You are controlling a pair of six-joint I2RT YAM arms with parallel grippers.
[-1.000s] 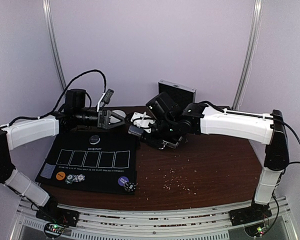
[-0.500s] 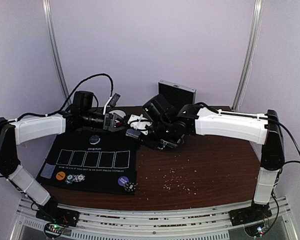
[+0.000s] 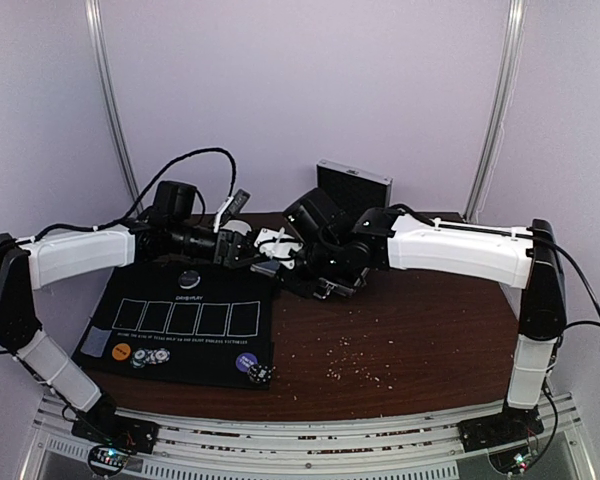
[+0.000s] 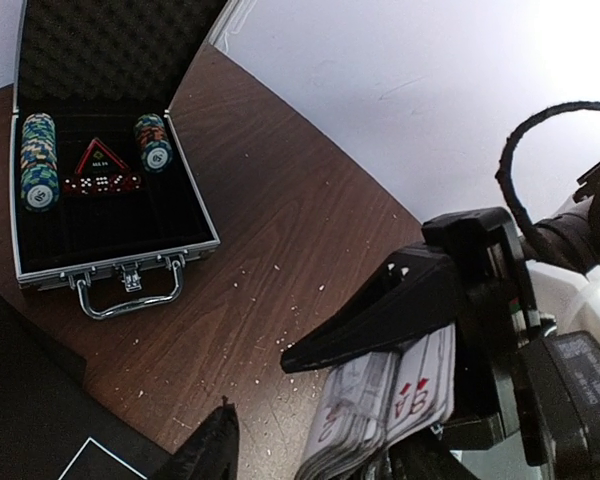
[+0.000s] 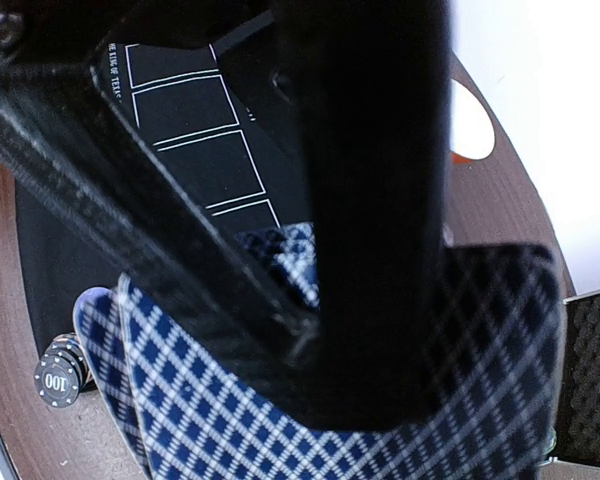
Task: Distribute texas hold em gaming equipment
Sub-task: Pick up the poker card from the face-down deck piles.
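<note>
1. A small deck of playing cards is clamped by the right end effector. Blue-and-white diamond backs are seen in the right wrist view.
2. The deck is held in the air above the far-left part of the worktop, just past the far right corner of the black mat.
3. The left end effector is seen with its fingers apart, set around the deck's lower edge. A gap is visible between that finger and the cards. Contact on the other side cannot be told.
4. The mat is laid at the near-left corner of the worktop, with a row of five white-outlined boxes printed on it.
5. Along the mat's near edge are an orange disc and striped chips just beside it. A purple disc is placed with a small stack of black chips at the near right corner.
6. A grey-blue card is laid at the mat's near left corner, and a black disc near its far edge.
7. An open metal case is set at the far edge of the worktop. Chip stacks and red dice are seated inside.
</note>
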